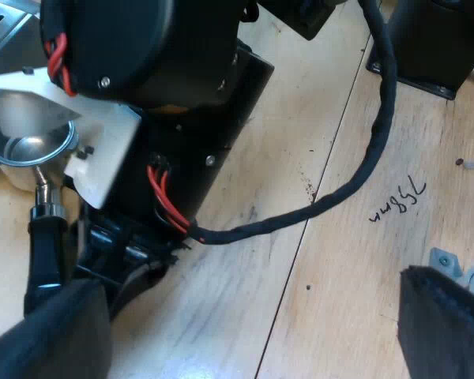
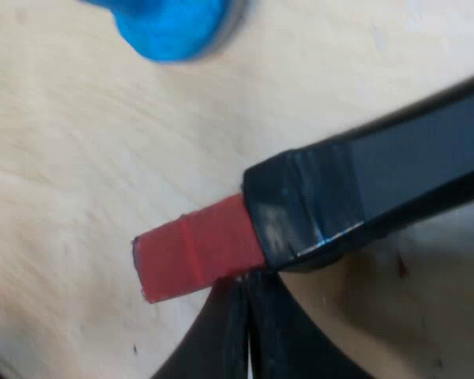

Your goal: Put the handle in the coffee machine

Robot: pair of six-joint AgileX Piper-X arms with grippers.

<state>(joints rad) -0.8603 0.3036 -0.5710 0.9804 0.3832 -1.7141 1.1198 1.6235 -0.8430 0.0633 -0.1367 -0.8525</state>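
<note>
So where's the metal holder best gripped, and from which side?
Probably the dark handle near its red end, from above, closing across its width: it is long, narrow and straight, whereas the metal basket is wide and round.

The holder (image 1: 30, 148) is gleaming as polished metal at its bowl, its dark handle (image 1: 46, 260) is shining glossy, and its red end (image 2: 193, 257) is looking matt. Under the holder, the pale wooden table (image 1: 316, 316) is showing matt grain; near the holder, the blue tamper (image 2: 170, 28) is looking smooth.
</note>
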